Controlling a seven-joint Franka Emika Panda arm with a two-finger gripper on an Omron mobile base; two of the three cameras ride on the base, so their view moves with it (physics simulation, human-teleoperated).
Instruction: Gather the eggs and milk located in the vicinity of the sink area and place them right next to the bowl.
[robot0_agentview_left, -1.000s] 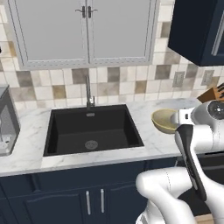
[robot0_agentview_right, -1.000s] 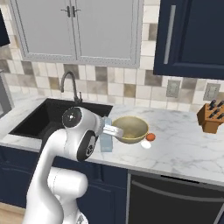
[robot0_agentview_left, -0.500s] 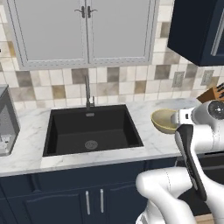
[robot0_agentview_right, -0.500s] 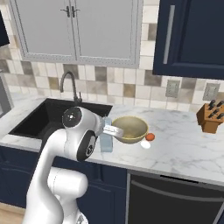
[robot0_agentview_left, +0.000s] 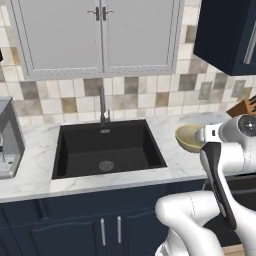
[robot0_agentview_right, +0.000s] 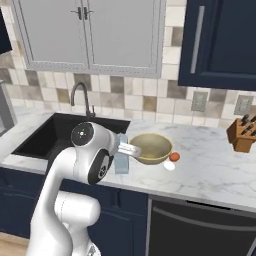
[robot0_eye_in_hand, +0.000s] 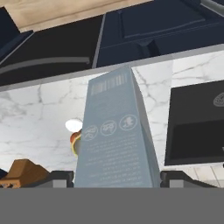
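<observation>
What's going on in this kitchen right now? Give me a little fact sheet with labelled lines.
Setting: marble counter with a black sink
Bowl: yellowish-tan bowl, right of the sink
Milk: pale blue-grey carton standing upright between the claw fingers, near the bowl
Egg: white egg on the counter beside the bowl, with a small orange thing next to it
Background: knife block far right

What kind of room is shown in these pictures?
It looks like a home kitchen. A black sink with a gooseneck tap is set into a marble counter, wall cabinets hang above a tiled backsplash, and a knife block stands on the counter.
</observation>
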